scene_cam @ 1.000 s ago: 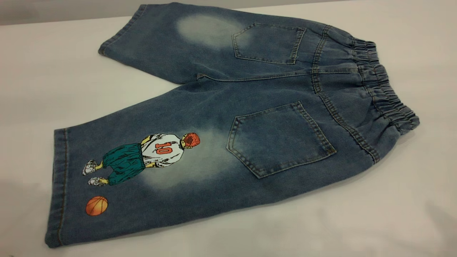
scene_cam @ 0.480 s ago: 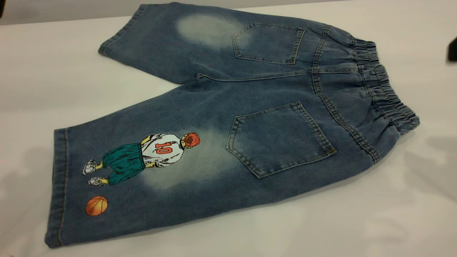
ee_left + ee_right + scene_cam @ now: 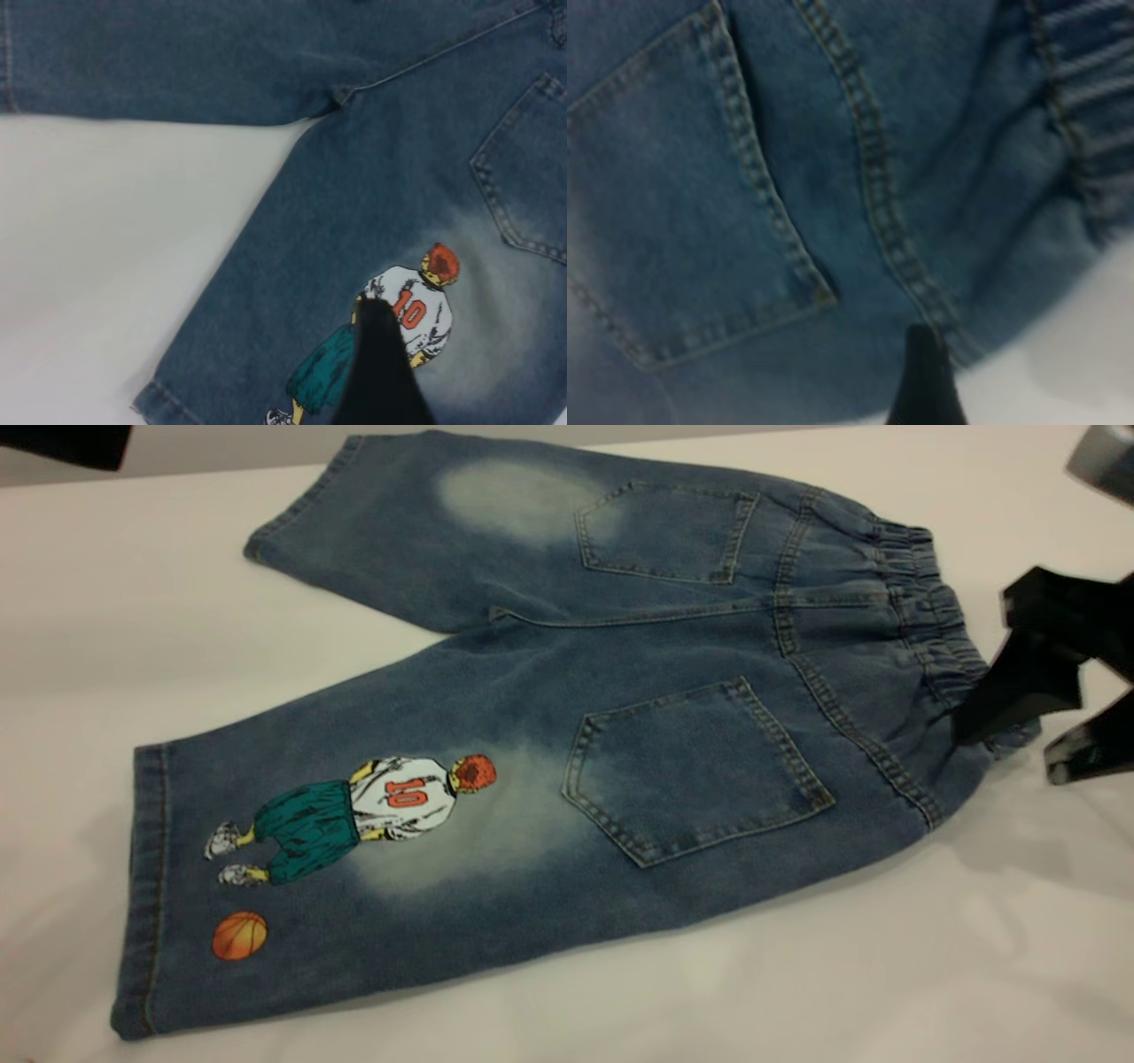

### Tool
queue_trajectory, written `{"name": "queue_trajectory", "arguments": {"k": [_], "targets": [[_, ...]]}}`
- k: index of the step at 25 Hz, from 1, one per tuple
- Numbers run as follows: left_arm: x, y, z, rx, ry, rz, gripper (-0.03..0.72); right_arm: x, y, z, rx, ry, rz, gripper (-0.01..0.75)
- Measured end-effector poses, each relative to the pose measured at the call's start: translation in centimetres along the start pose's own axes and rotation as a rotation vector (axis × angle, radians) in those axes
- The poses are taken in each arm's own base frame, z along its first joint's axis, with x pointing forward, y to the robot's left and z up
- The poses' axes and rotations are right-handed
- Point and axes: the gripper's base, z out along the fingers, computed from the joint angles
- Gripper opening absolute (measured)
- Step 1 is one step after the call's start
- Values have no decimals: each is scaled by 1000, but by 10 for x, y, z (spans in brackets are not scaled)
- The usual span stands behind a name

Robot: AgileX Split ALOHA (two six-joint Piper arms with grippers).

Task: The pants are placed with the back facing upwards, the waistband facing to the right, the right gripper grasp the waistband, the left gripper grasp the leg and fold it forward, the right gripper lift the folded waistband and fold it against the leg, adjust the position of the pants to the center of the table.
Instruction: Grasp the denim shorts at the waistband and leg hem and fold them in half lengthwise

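A: How far along is the folding?

B: Barely begun, I'd judge. The pants [image 3: 549,717] lie flat and unfolded on the worktop [image 3: 133,629], back pockets up, filling most of the exterior frame. The waistband [image 3: 930,620] is toward the right edge, and the printed leg [image 3: 354,868] runs to the lower left.

A: And the right tool?

B: The right tool [image 3: 1028,722] is at the right edge of the exterior frame, at the lower end of the waistband. Its two dark fingers are spread apart, one over the gathered denim and one over the worktop beside it. It has hold of nothing that I can see.

A: The left one?

B: The left tool [image 3: 381,372] shows as a dark part at the exterior frame's top left corner and as one dark finger in its wrist view, above the player print on the leg. Whether it is open or closed I cannot tell, but it does not touch the cloth.

A: So what remains?

B: Everything, as I read it: both grasps, the fold of the leg, the waistband fold against it, then centring the pants
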Motion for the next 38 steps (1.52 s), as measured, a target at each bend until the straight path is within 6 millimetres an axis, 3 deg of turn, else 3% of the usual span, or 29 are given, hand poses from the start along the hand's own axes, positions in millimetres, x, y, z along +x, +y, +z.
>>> {"name": "queue_trajectory", "arguments": {"k": [4,8,15,30,38], "targets": [[0,0,0,3,1,-2,454,-3,-4,14,-18,-3,7,458],[0,0,0,4,2,-2,454,-5,-7,15,9,-25,4,458],[1,-2,0,19,15,7,454,-15,-7,13,33,-60,-9,458],[1,-2,0,20,15,22,454,-27,-38,-1,29,-111,76,458],[1,-2,0,22,16,22,454,-21,-39,15,-50,-34,72,458]]}}
